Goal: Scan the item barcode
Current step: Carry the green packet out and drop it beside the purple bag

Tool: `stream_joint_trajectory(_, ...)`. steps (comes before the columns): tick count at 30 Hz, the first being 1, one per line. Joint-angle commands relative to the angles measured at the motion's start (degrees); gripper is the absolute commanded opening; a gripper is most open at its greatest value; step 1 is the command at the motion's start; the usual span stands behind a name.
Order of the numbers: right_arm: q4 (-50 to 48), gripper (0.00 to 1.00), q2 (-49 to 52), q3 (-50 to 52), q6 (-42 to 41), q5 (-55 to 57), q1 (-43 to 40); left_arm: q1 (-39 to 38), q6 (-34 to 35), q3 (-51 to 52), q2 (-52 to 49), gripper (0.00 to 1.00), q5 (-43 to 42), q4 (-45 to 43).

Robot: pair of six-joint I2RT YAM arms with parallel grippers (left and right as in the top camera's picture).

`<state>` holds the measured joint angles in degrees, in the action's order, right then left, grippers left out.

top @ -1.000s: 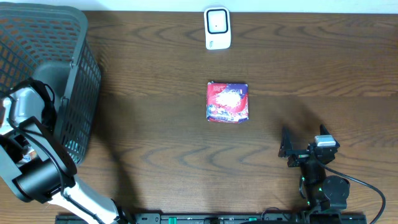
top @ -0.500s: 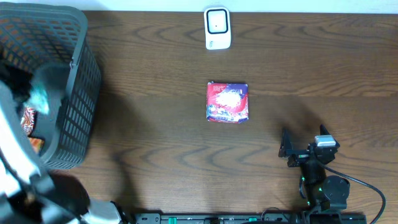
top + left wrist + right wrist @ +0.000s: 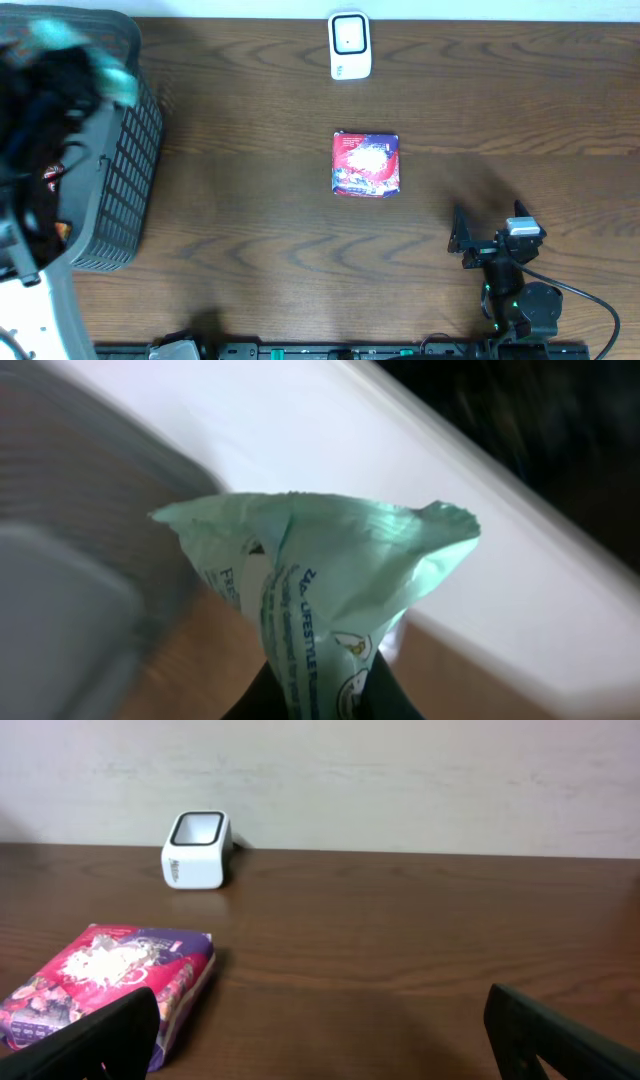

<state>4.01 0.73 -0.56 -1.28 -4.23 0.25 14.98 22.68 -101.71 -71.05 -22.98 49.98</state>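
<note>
left gripper pinches mint packet by one end over left-edge basket, probably keeping its faces free for scanner | right gripper spread, idle

Over the desk's left edge the left arm is only a dark blur across the basket, which the picture's edge cuts off. The green packet carries print that is only partly readable, and its lower end is hidden inside the left gripper at the wrist view's bottom edge. The right gripper shows only two cropped finger ends.
</note>
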Motion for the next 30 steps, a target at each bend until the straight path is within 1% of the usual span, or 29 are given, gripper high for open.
stream_joint_trajectory(1, 0.0, 0.99, 0.0, 0.2, -0.8, 0.2, 0.5, -9.2, -20.4, 0.4, -2.4, 0.08, -5.9, 2.7)
stream_joint_trajectory(3, 0.0, 0.99, 0.0, 0.2, -0.8, 0.2, 0.5, -13.7, -22.7, 1.4, -4.1, 0.08, -6.0, 4.7)
stream_joint_trajectory(7, 0.0, 0.99, 0.0, 0.2, -0.8, 0.2, 0.5, -20.9, -23.5, 3.7, -9.4, 0.08, -5.9, 8.3)
stream_joint_trajectory(9, 0.0, 0.99, 0.0, 0.2, -0.8, 0.2, 0.5, -22.9, -25.5, 4.0, -12.6, 0.08, -5.9, 10.2)
stream_joint_trajectory(13, 0.0, 0.99, 0.0, 0.2, -0.8, 0.2, 0.5, -26.5, -25.6, 4.0, -21.8, 0.07, -5.9, 13.1)
stream_joint_trajectory(22, 0.0, 0.99, 0.0, 0.2, -0.8, 0.2, 0.5, -32.5, -25.3, 4.0, -44.1, 0.08, -5.4, 11.9)
stream_joint_trajectory(24, 0.0, 0.99, 0.0, 0.2, -0.8, 0.2, 0.5, -33.4, -22.9, 4.0, -47.9, 0.08, -1.7, 10.6)
stream_joint_trajectory(27, 0.0, 0.99, 0.0, 0.2, -0.8, 0.2, 0.5, -34.8, -17.5, 4.0, -52.9, 0.08, 5.4, 8.5)
stream_joint_trajectory(30, 0.0, 0.99, 0.0, 0.2, -0.8, 0.2, 0.5, -36.4, -15.3, 4.0, -56.0, 0.08, 5.6, 6.8)
